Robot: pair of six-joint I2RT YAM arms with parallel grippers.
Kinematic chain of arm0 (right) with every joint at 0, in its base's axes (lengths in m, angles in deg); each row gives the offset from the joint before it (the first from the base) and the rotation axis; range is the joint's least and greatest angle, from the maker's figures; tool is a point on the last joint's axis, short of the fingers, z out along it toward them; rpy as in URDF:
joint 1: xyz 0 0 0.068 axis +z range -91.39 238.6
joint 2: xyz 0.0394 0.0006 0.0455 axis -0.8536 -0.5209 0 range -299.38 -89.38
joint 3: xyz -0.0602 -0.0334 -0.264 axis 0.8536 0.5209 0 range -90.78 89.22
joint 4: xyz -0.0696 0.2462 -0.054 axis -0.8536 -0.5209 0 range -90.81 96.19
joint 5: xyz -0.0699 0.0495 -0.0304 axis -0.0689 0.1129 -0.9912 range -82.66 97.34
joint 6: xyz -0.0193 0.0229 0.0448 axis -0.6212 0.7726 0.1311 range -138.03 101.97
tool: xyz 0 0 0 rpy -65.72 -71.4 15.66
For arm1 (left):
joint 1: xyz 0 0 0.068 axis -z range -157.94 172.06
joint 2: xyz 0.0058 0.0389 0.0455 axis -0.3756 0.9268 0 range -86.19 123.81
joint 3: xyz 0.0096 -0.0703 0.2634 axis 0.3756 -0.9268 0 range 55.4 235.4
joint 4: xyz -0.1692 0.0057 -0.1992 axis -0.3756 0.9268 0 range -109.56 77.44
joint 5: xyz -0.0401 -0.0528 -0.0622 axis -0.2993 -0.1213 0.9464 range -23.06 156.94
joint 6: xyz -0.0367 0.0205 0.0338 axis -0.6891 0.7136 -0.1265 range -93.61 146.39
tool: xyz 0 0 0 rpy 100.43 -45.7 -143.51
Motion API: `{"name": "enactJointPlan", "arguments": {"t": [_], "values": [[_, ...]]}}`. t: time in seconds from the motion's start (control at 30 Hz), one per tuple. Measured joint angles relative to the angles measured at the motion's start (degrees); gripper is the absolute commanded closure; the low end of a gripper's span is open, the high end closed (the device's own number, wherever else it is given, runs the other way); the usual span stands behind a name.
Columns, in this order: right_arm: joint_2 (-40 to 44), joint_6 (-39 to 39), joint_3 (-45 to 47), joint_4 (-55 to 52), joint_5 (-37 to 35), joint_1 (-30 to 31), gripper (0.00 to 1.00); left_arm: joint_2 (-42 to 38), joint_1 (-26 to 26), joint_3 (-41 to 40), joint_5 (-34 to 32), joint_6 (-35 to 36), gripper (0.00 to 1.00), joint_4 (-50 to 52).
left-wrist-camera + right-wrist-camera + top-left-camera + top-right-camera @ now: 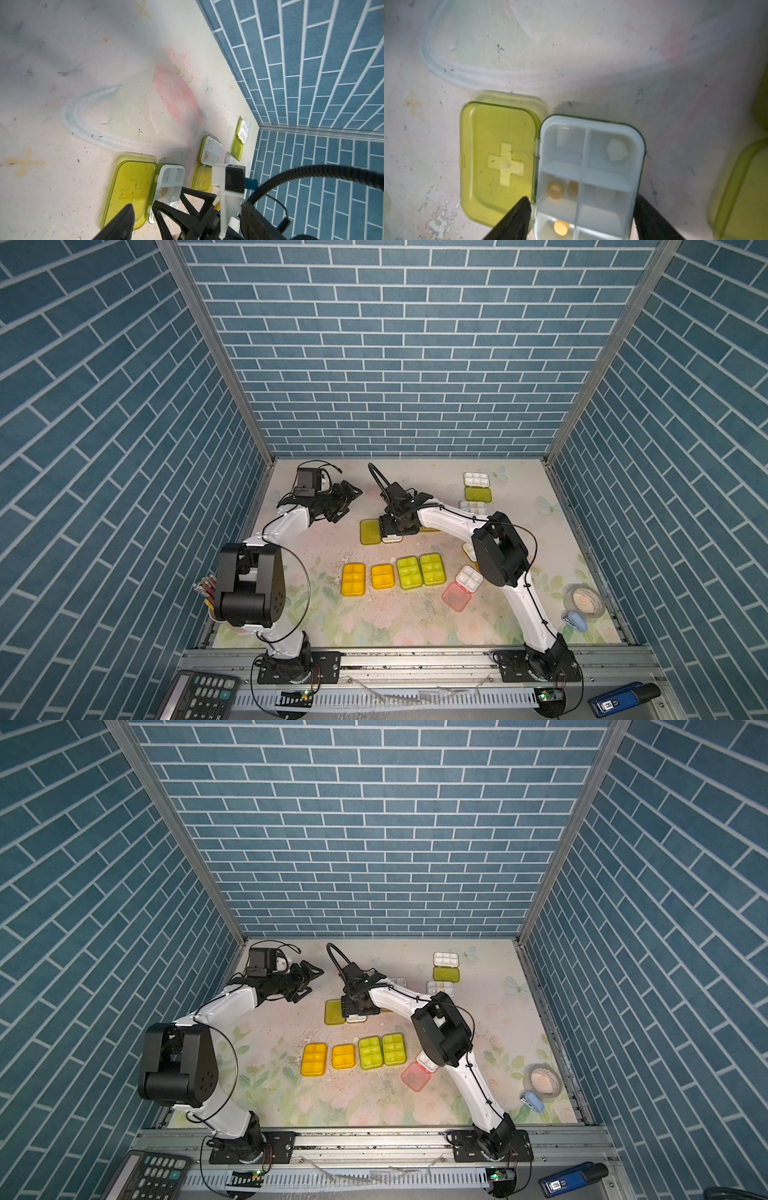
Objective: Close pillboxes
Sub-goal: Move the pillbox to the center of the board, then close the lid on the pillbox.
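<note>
An open lime-green pillbox lies mid-table, its lid (pixel 370 532) (pixel 498 160) flat beside its white tray (pixel 591 166) (pixel 172 180), which holds pills. My right gripper (pixel 392 531) (pixel 585 218) is open and straddles that tray, with a finger close by each long side. My left gripper (pixel 351 499) (pixel 309 979) hovers at the back left, open and empty; one finger (pixel 124 222) shows over the lid. Several closed pillboxes, orange (pixel 353 579) and green (pixel 432 569), line the front. More open pillboxes (pixel 456 596) lie at the back right (pixel 476 479) and under the right arm.
A tape roll (pixel 584 600) and a small blue object (pixel 575 621) sit at the front right. A cup of pencils (pixel 205 597) stands by the left arm's base. Blue brick walls enclose three sides. A calculator (pixel 199 695) lies off the mat.
</note>
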Motion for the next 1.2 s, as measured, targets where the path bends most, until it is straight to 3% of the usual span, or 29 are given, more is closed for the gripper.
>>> {"name": "enactJointPlan", "arguments": {"t": [0.37,0.63,1.2], "values": [[7.34,0.44,7.76,1.25,3.41,-1.53,0.2,0.0,-2.05,2.43,-3.06,3.91,0.14,6.01],[16.17,-0.07,14.4,2.6,4.17,-3.15,0.22,2.45,-1.4,0.46,1.25,4.17,0.12,4.28],[12.72,0.07,15.39,7.48,10.23,-4.63,0.24,13.29,0.94,0.5,3.39,4.22,0.11,4.46]]}}
